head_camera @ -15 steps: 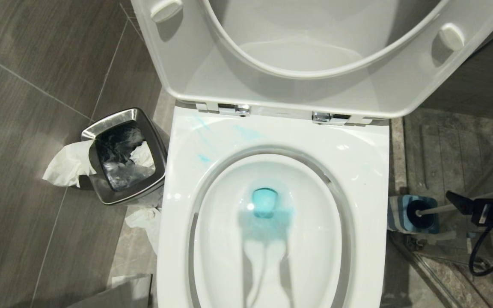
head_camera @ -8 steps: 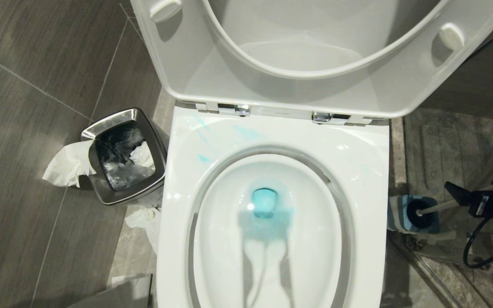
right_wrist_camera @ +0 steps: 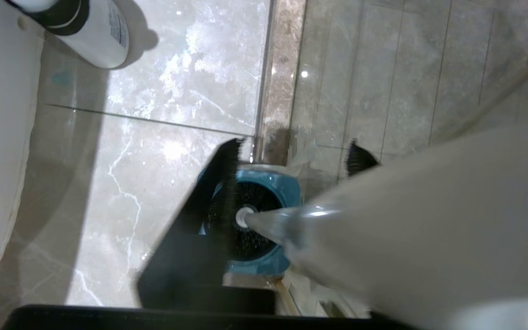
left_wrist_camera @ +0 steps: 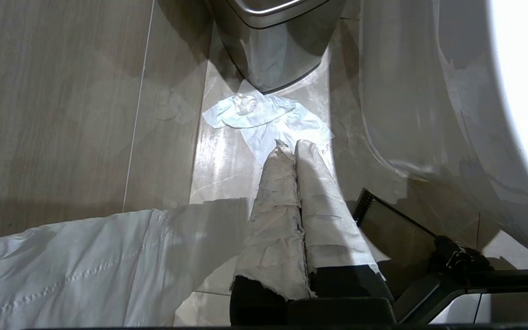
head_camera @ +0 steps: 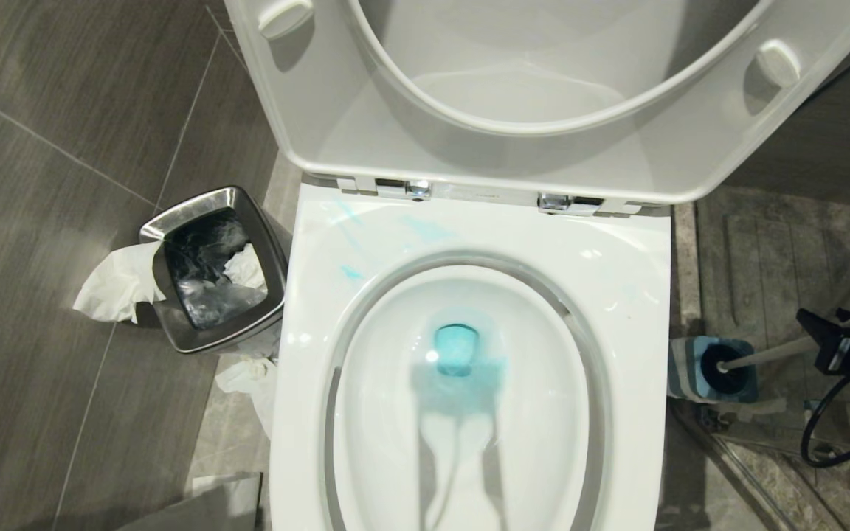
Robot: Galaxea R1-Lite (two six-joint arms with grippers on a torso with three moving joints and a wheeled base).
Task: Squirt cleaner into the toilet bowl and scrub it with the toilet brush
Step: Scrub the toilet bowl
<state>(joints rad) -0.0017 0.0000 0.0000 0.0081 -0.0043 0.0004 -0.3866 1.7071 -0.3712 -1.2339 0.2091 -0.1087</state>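
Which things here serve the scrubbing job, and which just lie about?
Job: bowl, cleaner, brush, holder, right tool.
Lying about: bin, tissues, bottle.

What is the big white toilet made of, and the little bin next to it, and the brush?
The toilet bowl looks like glossy white ceramic: it shines with bright glints. The small bin seems to be polished steel, since its rim mirrors the light. The toilet brush probably has a smooth pale plastic handle with stiff black bristles.
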